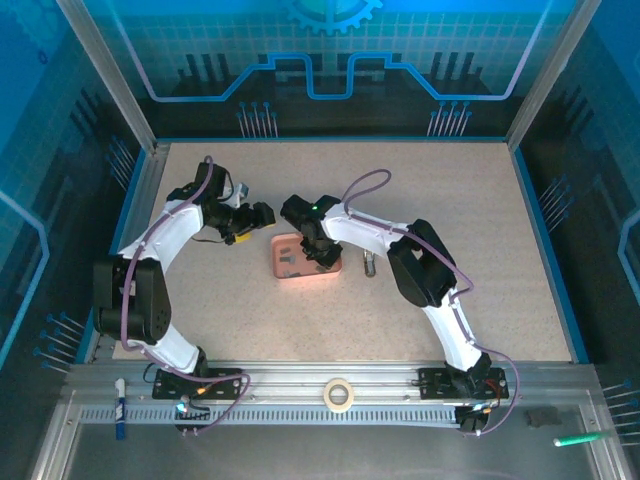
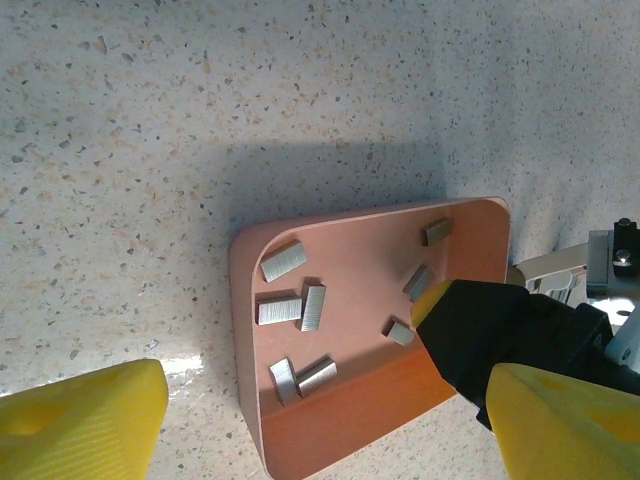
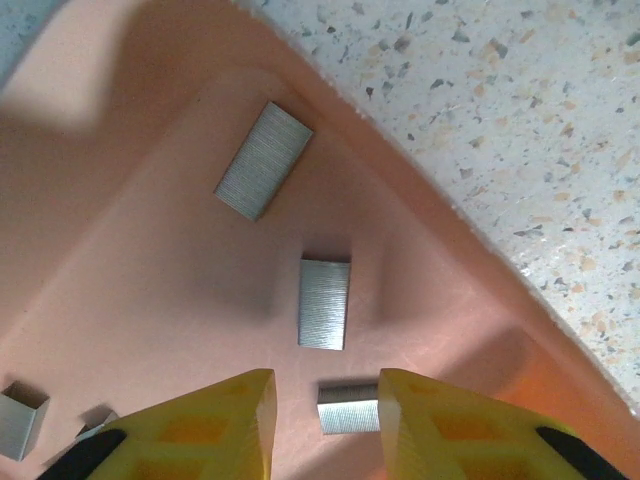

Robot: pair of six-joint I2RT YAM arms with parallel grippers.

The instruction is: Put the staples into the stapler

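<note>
Staples (image 2: 313, 307): you can count eight short grey strips in the left wrist view. They lie loose on the floor of the tray, with their long axes at mixed angles.
Tray (image 2: 350, 420): it is pink and shallow with rounded corners. It sits near the middle of the bench (image 1: 450, 190), a little toward the near edge.
Right claw (image 3: 327, 385): it is down inside the tray with its yellow fingers (image 3: 230, 420) apart and not clamped. In the top view you see it over the tray's right half (image 1: 322, 252).
Nearest strip (image 3: 348, 408): it lies in the gap between those fingers with its long axis across the gap. One end is at or against one finger and the other end is clear of the other finger.
Middle strip (image 3: 325, 303): it sits just beyond the fingertips, and its long axis points away from the claw.
Far strip (image 3: 264, 160): it is further on, and it is turned at a slant to the middle one.
Left claw (image 2: 325, 385): its fingers are spread wide and hold nothing. It hangs over the bench just off the tray's left side (image 1: 250, 225).
Small dark object (image 1: 368, 263): it rests on the bench just beside the tray's right side. It is too small for you to tell what it is.
</note>
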